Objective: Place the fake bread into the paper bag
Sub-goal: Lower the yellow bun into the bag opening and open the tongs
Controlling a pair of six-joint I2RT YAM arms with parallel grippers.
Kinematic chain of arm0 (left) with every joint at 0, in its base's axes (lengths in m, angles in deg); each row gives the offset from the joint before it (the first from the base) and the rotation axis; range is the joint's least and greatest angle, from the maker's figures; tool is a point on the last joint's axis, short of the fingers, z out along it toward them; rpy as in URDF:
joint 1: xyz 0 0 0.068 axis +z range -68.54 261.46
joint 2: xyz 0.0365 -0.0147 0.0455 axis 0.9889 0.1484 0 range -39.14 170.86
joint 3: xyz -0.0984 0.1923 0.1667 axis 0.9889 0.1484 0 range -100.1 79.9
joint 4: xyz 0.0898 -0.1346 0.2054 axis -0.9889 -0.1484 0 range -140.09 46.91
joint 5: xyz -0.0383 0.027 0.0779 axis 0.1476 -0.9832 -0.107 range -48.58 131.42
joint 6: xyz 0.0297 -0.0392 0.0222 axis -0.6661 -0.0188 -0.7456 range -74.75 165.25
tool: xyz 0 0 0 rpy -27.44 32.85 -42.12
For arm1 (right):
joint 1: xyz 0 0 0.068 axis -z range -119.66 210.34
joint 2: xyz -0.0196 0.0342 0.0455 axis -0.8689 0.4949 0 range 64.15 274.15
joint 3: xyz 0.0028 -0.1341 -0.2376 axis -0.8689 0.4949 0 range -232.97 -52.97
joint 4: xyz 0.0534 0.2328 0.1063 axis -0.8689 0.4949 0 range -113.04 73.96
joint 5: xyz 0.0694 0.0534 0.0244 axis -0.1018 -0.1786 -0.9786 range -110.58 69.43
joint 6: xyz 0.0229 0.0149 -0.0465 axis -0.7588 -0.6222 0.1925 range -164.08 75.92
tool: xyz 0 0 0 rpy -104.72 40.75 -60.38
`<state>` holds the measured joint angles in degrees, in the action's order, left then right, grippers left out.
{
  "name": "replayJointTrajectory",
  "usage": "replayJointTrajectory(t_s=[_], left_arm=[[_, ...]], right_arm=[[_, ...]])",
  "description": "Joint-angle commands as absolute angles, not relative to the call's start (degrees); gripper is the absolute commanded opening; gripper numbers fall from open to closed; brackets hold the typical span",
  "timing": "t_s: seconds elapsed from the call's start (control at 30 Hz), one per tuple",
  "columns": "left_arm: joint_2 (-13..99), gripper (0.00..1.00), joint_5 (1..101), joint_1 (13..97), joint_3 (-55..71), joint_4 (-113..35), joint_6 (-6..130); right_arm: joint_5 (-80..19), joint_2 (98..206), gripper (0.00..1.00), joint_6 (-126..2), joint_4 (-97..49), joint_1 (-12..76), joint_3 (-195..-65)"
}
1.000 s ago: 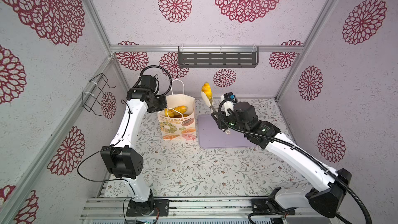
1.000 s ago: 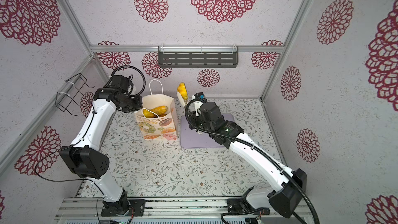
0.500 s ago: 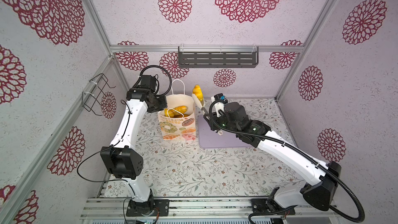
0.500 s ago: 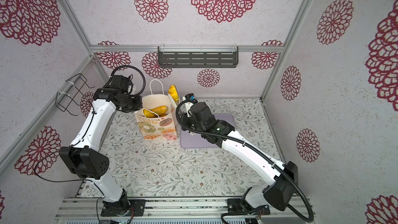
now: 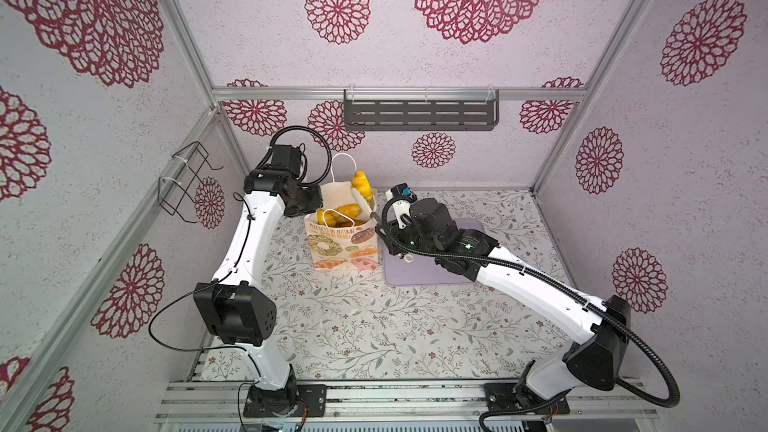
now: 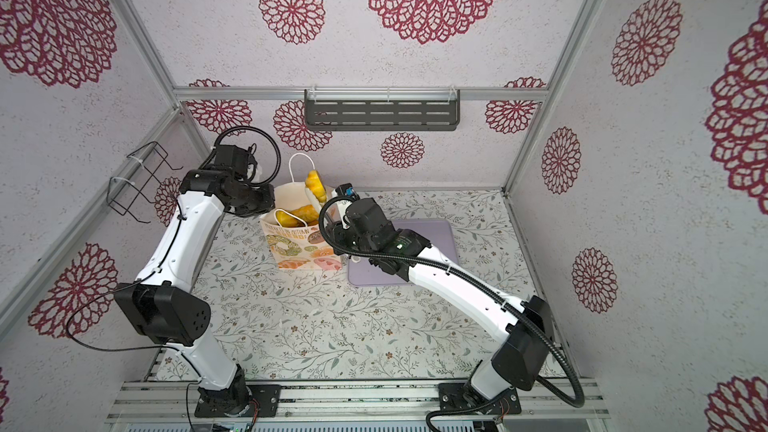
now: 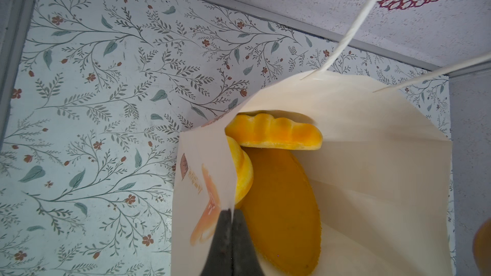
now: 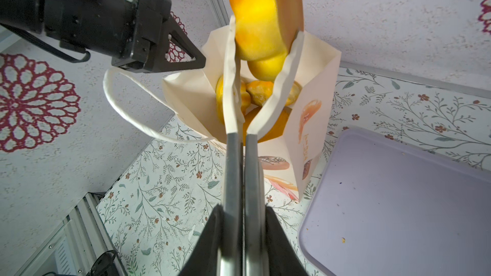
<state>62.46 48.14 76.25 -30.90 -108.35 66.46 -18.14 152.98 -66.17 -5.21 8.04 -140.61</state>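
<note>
The cream paper bag point(image 5: 340, 243) point(image 6: 299, 247) stands upright at the back of the table. My left gripper point(image 5: 318, 203) point(image 7: 233, 212) is shut on the bag's left rim. Several orange pieces of fake bread point(image 5: 345, 211) point(image 7: 281, 208) lie inside. My right gripper point(image 5: 383, 229) point(image 8: 241, 208) is shut on metal tongs point(image 8: 240, 160) with white tips. The tongs clamp a yellow-orange piece of fake bread point(image 5: 360, 184) point(image 6: 314, 184) point(image 8: 255, 17), held just above the bag's right rim.
A flat lilac tray point(image 5: 415, 276) point(image 8: 398, 195) lies on the table right of the bag, partly under my right arm. A grey slotted shelf point(image 5: 419, 116) hangs on the back wall. A black wire rack point(image 5: 183, 180) is fixed to the left wall.
My right arm has swung left, carrying the tongs and the bread from above the tray's back edge to over the bag's mouth. The left arm and bag have stayed put.
</note>
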Motion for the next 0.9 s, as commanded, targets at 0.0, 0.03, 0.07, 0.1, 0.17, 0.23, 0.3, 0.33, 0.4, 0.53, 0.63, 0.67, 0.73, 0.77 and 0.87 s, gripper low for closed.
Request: replayJointTrajectory(t_s=[0.0, 0.03, 0.07, 0.1, 0.17, 0.23, 0.3, 0.33, 0.4, 0.53, 0.63, 0.67, 0.73, 0.77, 0.87], left_arm=[[60.0, 0.00, 48.3, 75.8, -30.9, -107.6, 65.9], [60.1, 0.00, 48.3, 75.8, -30.9, -107.6, 65.9], [60.2, 0.00, 48.3, 75.7, -31.0, -107.6, 66.0], [60.1, 0.00, 48.3, 75.8, -31.0, -107.7, 65.9], [60.1, 0.00, 48.3, 75.7, -31.0, -107.6, 65.9], [60.1, 0.00, 48.2, 75.7, -30.9, -107.6, 66.0], [60.1, 0.00, 48.4, 75.7, -31.0, -107.6, 66.0], [60.0, 0.00, 48.3, 75.7, -31.0, -107.6, 66.0], [60.1, 0.00, 48.3, 75.7, -31.0, -107.6, 65.9], [60.1, 0.00, 48.4, 75.8, -31.0, -107.6, 65.8], [60.1, 0.00, 48.4, 75.7, -31.0, -107.6, 65.9], [60.0, 0.00, 48.4, 75.7, -31.0, -107.6, 65.9], [60.1, 0.00, 48.4, 75.8, -31.0, -107.6, 65.9], [60.1, 0.00, 48.4, 75.7, -30.9, -107.6, 65.9], [60.2, 0.01, 48.4, 75.7, -30.9, -107.6, 66.0]], right_arm=[[-18.9, 152.7, 0.00, -65.0, -9.2, 7.1, -144.1], [-19.2, 153.1, 0.00, -65.1, -9.1, 7.0, -144.5], [-19.3, 153.6, 0.00, -65.1, -8.8, 6.9, -144.8], [-19.5, 154.1, 0.00, -65.1, -8.6, 6.8, -145.2], [-19.8, 155.1, 0.00, -65.1, -8.0, 6.7, -146.0], [-20.2, 156.0, 0.00, -65.1, -7.6, 6.5, -146.8], [-20.6, 156.7, 0.00, -65.1, -7.4, 6.4, -147.4], [-20.6, 157.1, 0.00, -65.2, -7.2, 6.2, -147.8], [-20.9, 157.7, 0.05, -65.2, -6.9, 6.1, -148.2], [-21.1, 158.8, 0.14, -65.1, -6.0, 6.1, -149.4], [-21.1, 159.1, 0.23, -65.1, -5.6, 6.0, -149.9], [-21.1, 159.1, 0.26, -65.1, -5.5, 5.9, -149.9], [-20.8, 158.9, 0.31, -65.1, -5.6, 6.0, -149.9], [-20.7, 158.8, 0.33, -65.1, -5.6, 5.9, -149.9], [-20.6, 158.5, 0.40, -65.1, -5.6, 5.9, -149.9]])
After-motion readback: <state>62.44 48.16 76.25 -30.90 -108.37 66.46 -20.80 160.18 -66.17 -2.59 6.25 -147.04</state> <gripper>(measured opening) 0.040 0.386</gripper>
